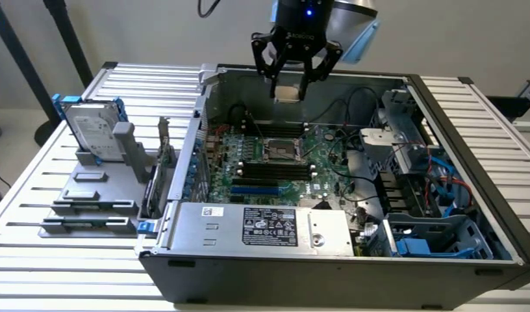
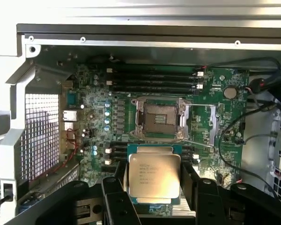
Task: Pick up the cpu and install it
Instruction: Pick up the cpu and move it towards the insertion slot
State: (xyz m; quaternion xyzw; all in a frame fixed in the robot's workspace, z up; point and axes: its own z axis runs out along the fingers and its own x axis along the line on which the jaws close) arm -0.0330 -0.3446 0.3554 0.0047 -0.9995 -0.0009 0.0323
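The claw [image 1: 288, 86] is clamped on the cpu [image 2: 153, 176], holding it flat in the air above the far side of the open computer case [image 1: 334, 276], clear of the motherboard's empty socket [image 2: 160, 118] below.

Socket [image 1: 280, 151] uncovered; clear air above it up to the claw [image 1: 288, 93] gripping the cpu [image 2: 153, 174]. Memory slots [image 2: 154, 77] flank the socket closely. Black cables [image 2: 267, 59] loop near it; case walls [image 1: 239, 84] ring it farther out.
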